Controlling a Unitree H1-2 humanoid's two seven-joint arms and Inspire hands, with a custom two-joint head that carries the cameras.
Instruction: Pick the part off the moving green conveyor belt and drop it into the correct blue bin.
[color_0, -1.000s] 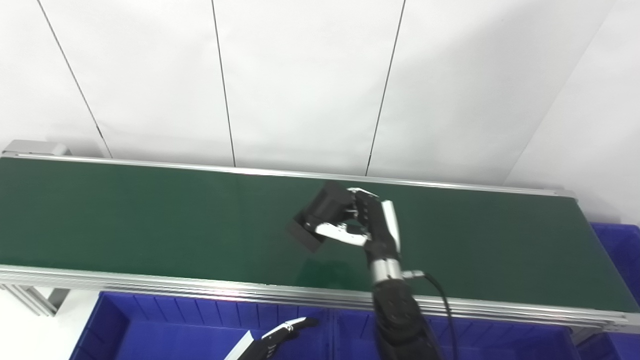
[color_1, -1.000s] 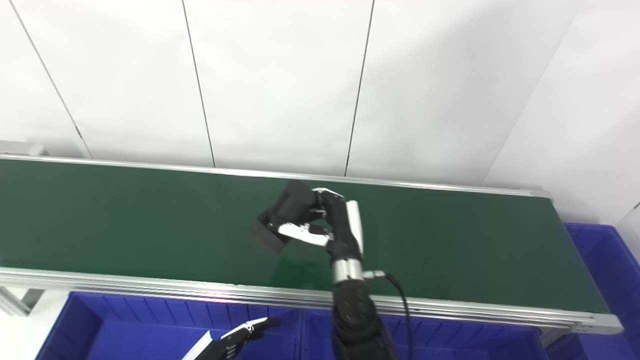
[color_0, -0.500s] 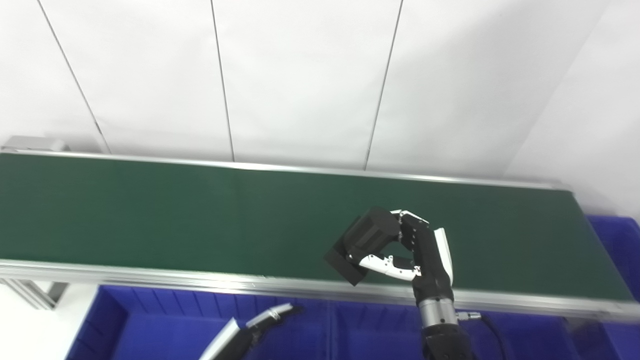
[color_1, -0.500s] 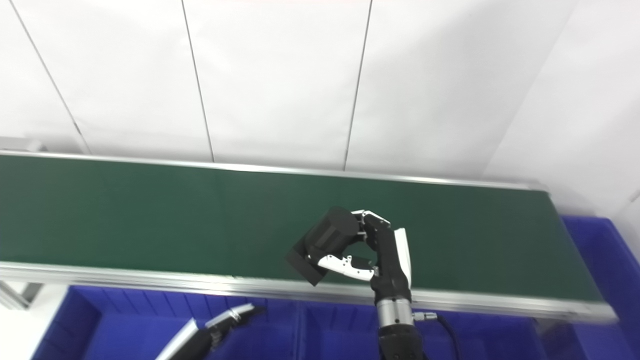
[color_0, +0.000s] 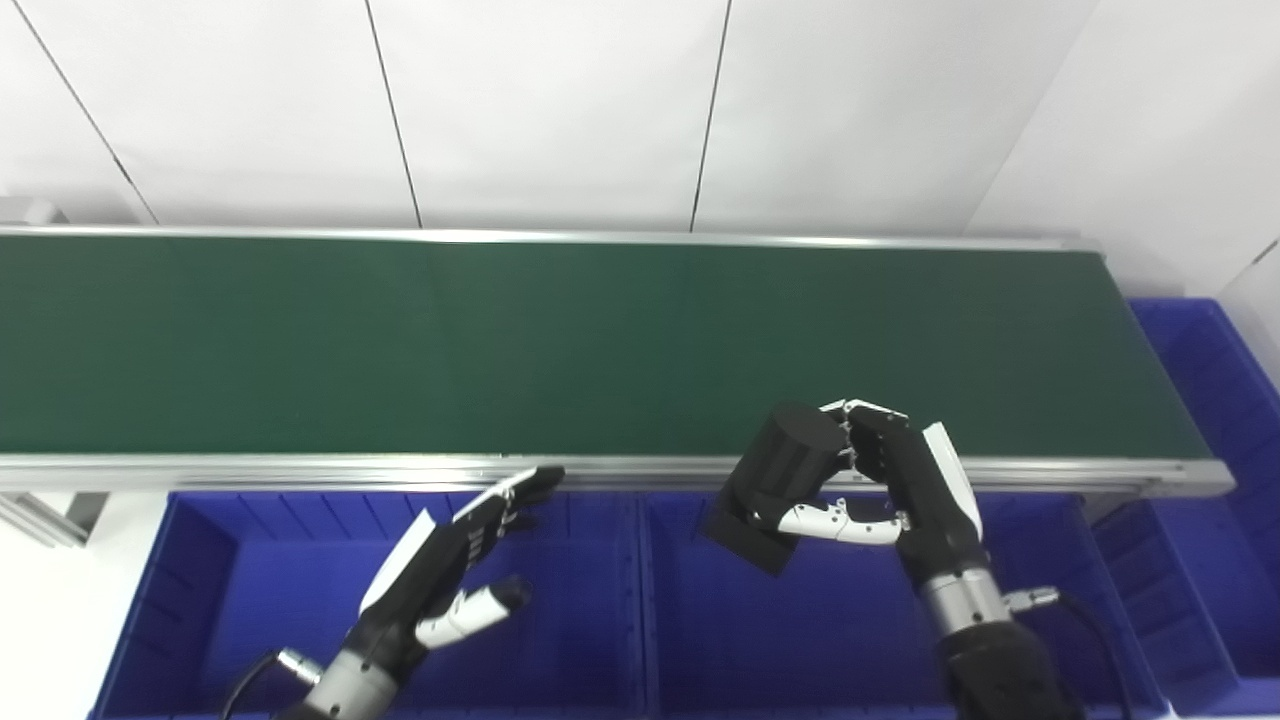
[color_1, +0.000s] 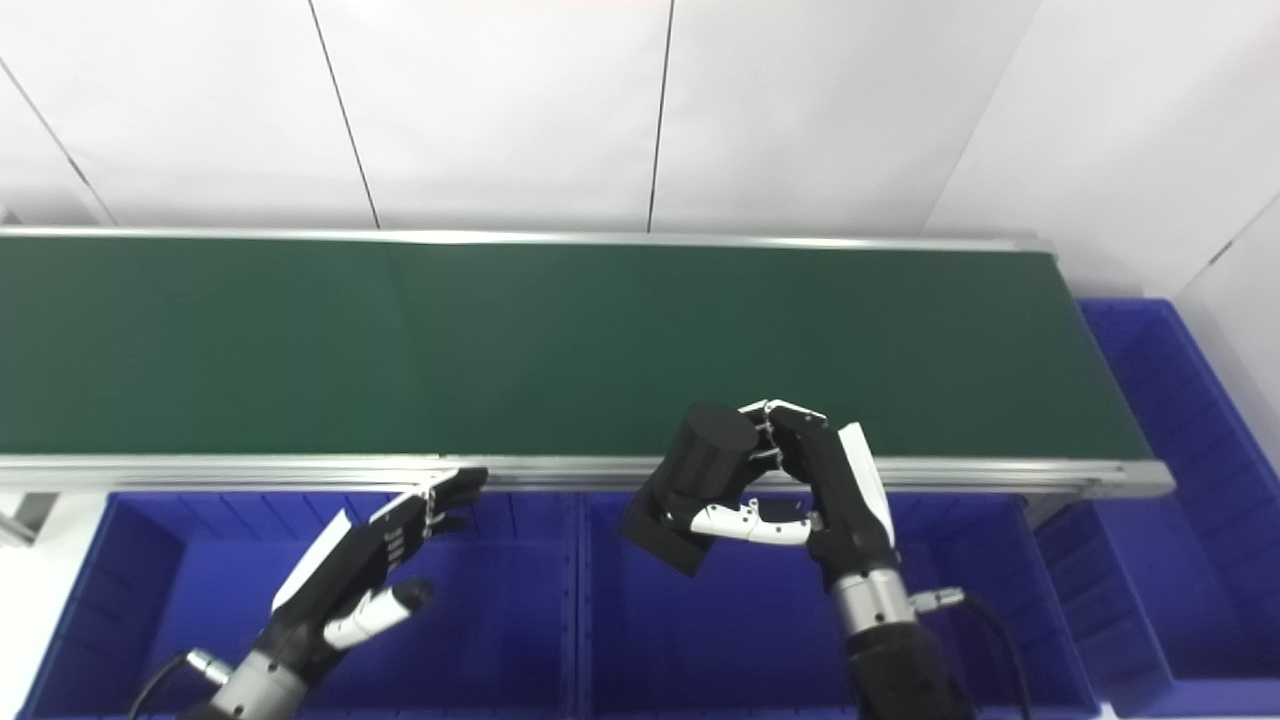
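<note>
Since a second before, we had carried the black cylindrical part with its square base (color_0: 775, 485) off the dark green conveyor belt (color_0: 500, 340) toward four to five o'clock, and the cameras had tilted down with us, so the row of blue plastic bins came into fuller view. Our right hand (color_0: 890, 480) had its fingers and thumb wrapped around the part's round body, holding it tilted, base toward seven o'clock, in the air above the middle blue bin (color_0: 800, 640), just past the belt's aluminium front rail (color_0: 300, 468). Our left hand (color_0: 445, 570) hovered at nine o'clock from the part, over the left blue bin (color_0: 220, 600), fingers spread wide and holding nothing. Another blue bin (color_0: 1210, 400) sat at three o'clock, beyond the belt's end.
</note>
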